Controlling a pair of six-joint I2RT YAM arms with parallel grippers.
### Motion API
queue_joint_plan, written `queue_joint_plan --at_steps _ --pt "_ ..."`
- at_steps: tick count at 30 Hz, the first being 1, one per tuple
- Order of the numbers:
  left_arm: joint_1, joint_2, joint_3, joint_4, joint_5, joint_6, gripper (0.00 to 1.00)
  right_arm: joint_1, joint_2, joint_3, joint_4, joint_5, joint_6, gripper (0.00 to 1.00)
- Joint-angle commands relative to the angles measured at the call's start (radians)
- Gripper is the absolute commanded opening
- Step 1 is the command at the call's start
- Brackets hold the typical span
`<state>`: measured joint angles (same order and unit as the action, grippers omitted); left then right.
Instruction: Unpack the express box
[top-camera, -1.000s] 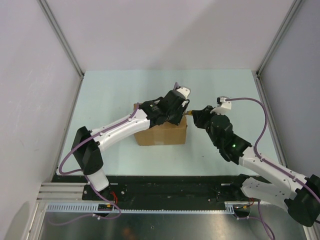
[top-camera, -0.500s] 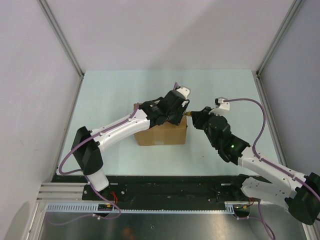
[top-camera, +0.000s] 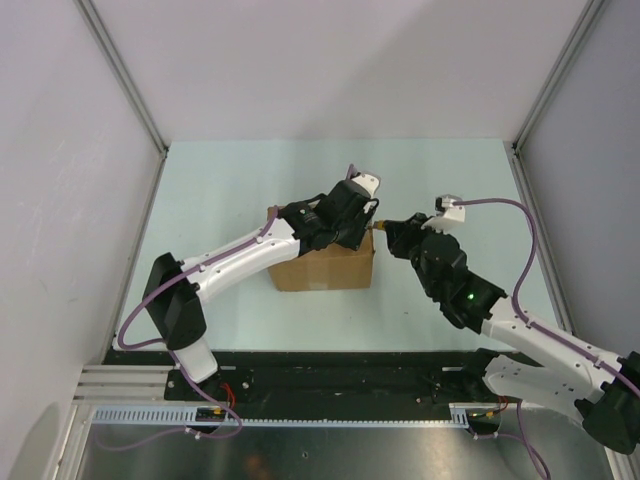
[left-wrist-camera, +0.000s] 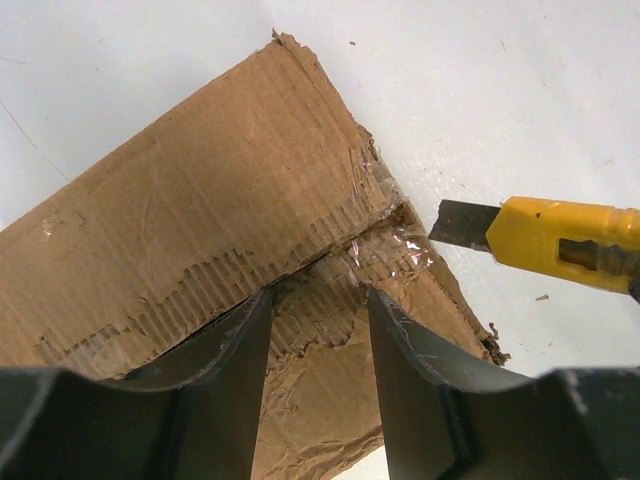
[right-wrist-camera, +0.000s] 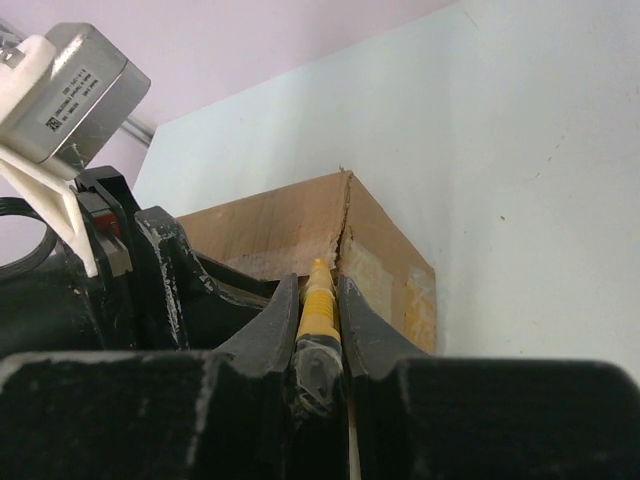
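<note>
Alignment of blade to seam governs the coming move. I see the express box (top-camera: 322, 266) at the centre of the top view, on the worktop (top-camera: 230, 190), its long axis running left to right across the frame. In the left wrist view the centre seam (left-wrist-camera: 335, 255) runs from lower left to the carton's right-hand end, where ragged tape shows. The utility knife (left-wrist-camera: 565, 243) enters from the right edge with its blade (left-wrist-camera: 462, 224) pointing at that seam end. The tip is just beside the cardboard; I cannot tell whether it touches. The right jaws are pinched on the knife body. The left jaws stand half spread, gripping nothing, straddling the seam just above the flaps (left-wrist-camera: 190, 210). The flaps lie flat and closed, so the contents are hidden. I judge that the cut must travel leftward in the top view, toward the left jaws, so collision there is the risk.
</note>
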<state>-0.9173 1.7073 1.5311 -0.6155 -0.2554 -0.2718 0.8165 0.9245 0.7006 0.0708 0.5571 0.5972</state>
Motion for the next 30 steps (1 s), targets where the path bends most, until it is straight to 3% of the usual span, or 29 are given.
queue_joint_plan --at_steps 1,15,30 --pt "0.0 -0.014 -0.014 -0.012 -0.015 -0.012 0.49 0.01 0.005 0.046 -0.005 0.038 -0.002 0.0" --pt "0.0 -0.021 -0.017 -0.012 -0.019 -0.01 0.49 0.032 0.048 0.046 -0.037 0.063 0.009 0.0" --pt "0.0 -0.031 -0.029 -0.012 -0.008 -0.009 0.5 0.044 0.125 0.017 0.167 0.075 -0.126 0.0"
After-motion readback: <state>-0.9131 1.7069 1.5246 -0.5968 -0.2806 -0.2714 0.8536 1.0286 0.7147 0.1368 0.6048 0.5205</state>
